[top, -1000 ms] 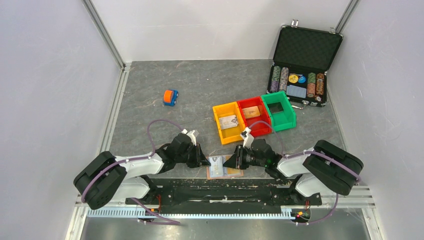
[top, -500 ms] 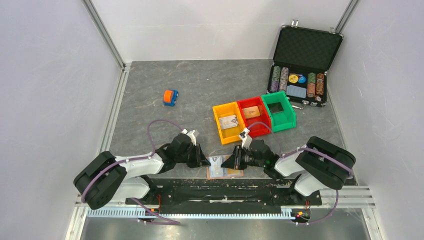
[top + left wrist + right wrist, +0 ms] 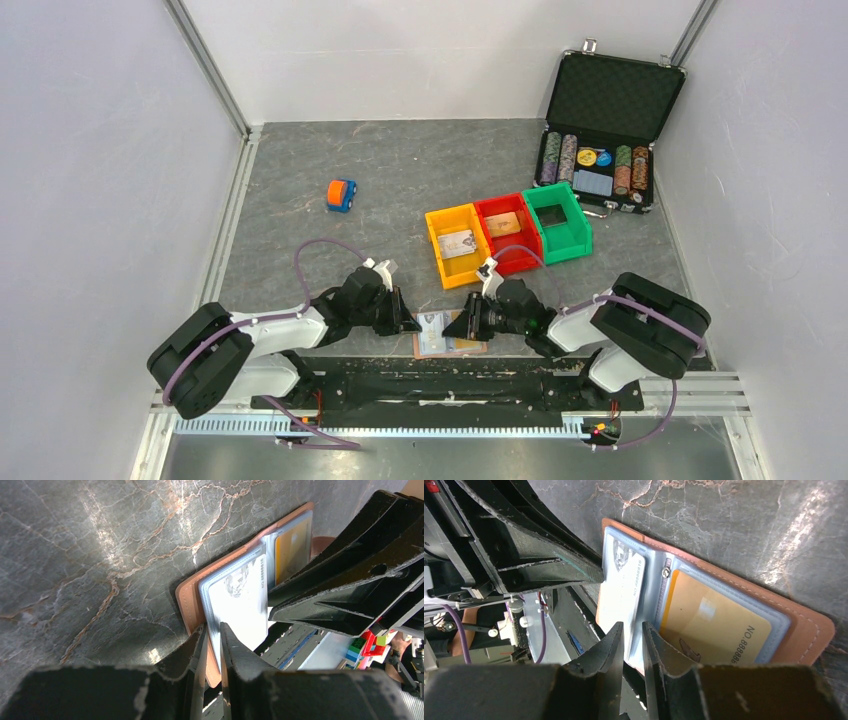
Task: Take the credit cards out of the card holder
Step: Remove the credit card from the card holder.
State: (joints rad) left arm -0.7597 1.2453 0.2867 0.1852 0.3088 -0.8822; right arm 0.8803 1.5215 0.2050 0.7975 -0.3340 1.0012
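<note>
Card holder [image 3: 809, 630] lies open on the tabletop [image 3: 774, 530]; left hand [image 3: 212, 632] clamps its edge as anchor; right hand [image 3: 631, 630] straddles the white card [image 3: 621, 585], grip uncertain.

This is looking like a robotics lab test cell: plain white panels [image 3: 100, 150] on aluminium posts [image 3: 205, 65] are enclosing a grey stone-patterned tabletop [image 3: 420, 170], while a cabled left arm [image 3: 270, 335] and right arm [image 3: 620, 325] are sitting bolted to a metal rail [image 3: 440, 425].
</note>
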